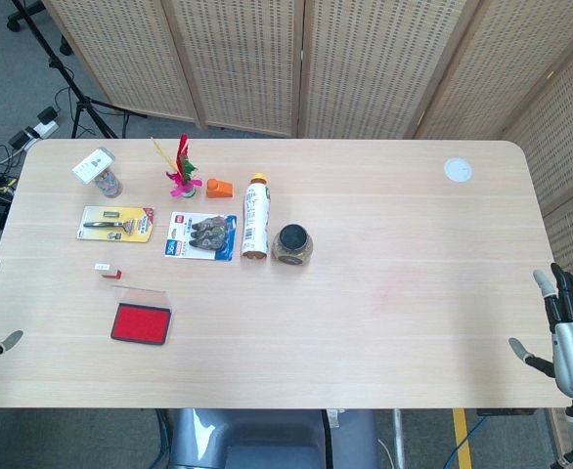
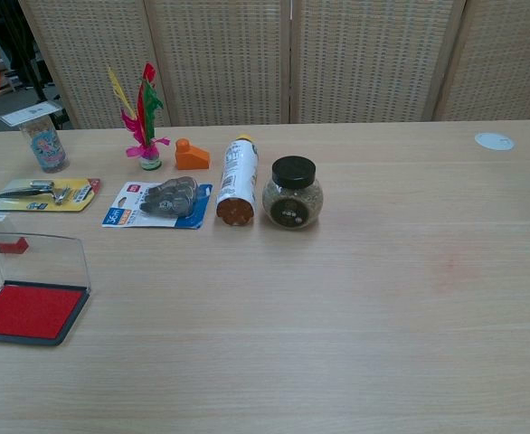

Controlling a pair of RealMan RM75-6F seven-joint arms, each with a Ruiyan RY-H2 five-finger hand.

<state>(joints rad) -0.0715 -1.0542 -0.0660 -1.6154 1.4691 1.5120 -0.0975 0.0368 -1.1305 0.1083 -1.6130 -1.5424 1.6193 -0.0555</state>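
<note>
My right hand (image 1: 572,337) hovers at the table's right front edge, fingers spread, holding nothing. Only the fingertips of my left hand (image 1: 1,345) show at the left edge, apart and empty, nearest to a red stamp pad (image 1: 142,322) with its clear lid raised (image 2: 32,310). Neither hand appears in the chest view. In a row near the table's middle lie a blister pack of grey pieces (image 1: 201,234), a bottle on its side (image 1: 256,217) and an upright jar with a black lid (image 1: 292,244).
At the back left are a feather shuttlecock (image 1: 181,166), an orange block (image 1: 218,188), a small tagged cup (image 1: 101,171) and a razor pack (image 1: 116,224). A small red piece (image 1: 111,275) lies by the pad. A white disc (image 1: 457,170) sits far right. Folding screens stand behind.
</note>
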